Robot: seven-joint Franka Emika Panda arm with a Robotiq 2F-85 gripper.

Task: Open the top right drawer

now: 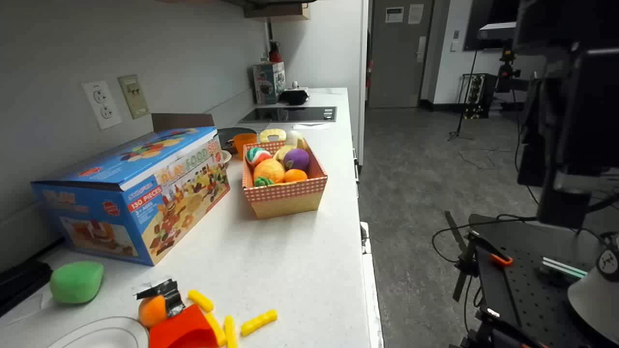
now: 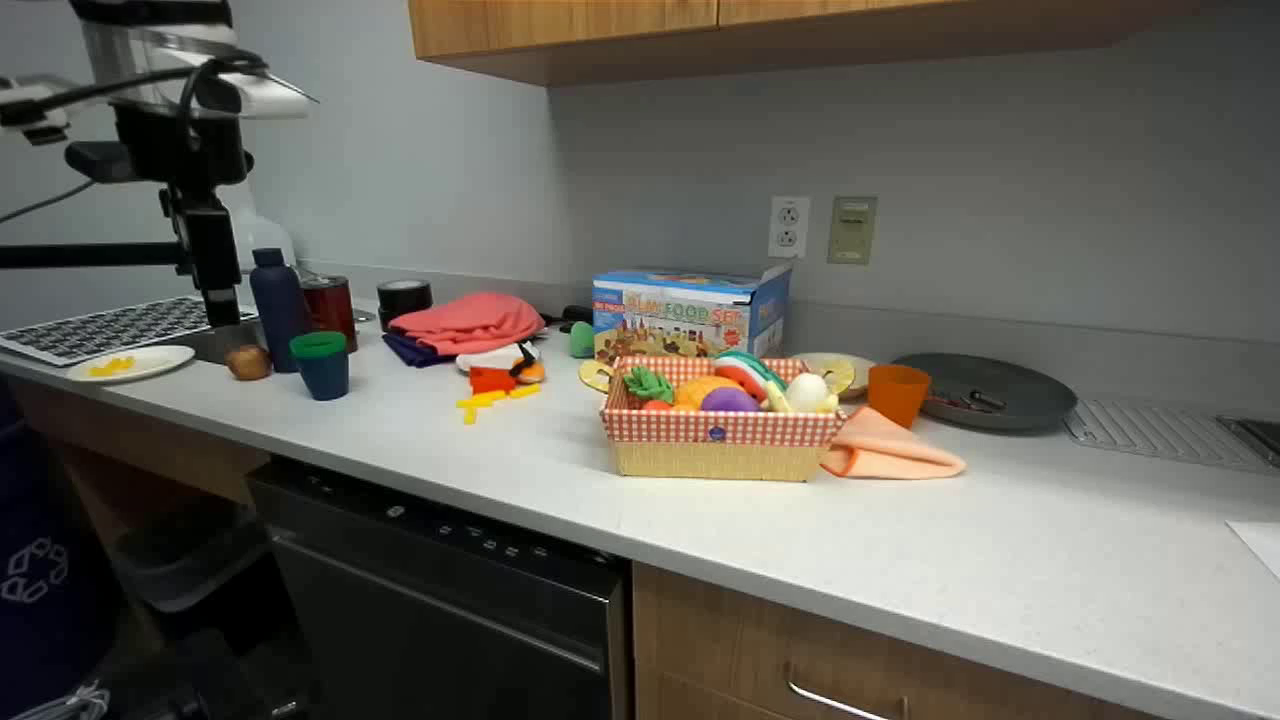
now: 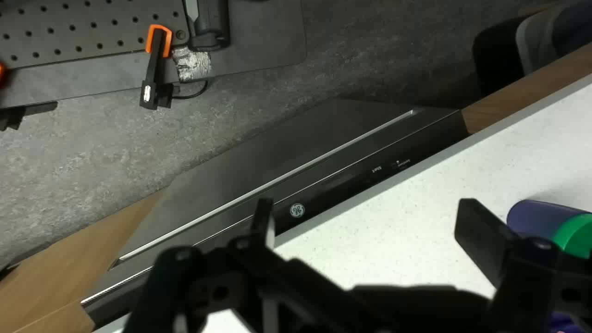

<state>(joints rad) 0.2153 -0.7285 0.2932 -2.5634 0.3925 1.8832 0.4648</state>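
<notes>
A drawer with a white front does not show in any view; it is hidden or out of view. A brown wooden drawer front (image 2: 740, 635) with a silver bar handle (image 2: 835, 703) sits flush under the counter, right of the dishwasher, in an exterior view. Part of this brown wood front also shows at the lower left of the wrist view (image 3: 88, 240). My gripper (image 3: 365, 203) is open and empty, above the counter's front edge by the dishwasher. It also shows in both exterior views, at the right (image 1: 563, 208) and pointing down at the left (image 2: 222, 300), far from the handle.
The dark dishwasher (image 2: 430, 590) stands below the white counter (image 2: 1000, 540). A basket of toy food (image 2: 715, 460) stands near the counter's front edge, before a blue box (image 2: 665, 315). A blue bottle (image 2: 280, 310), a green-rimmed cup (image 2: 320, 370) and a plate (image 2: 165, 360) stand near my gripper.
</notes>
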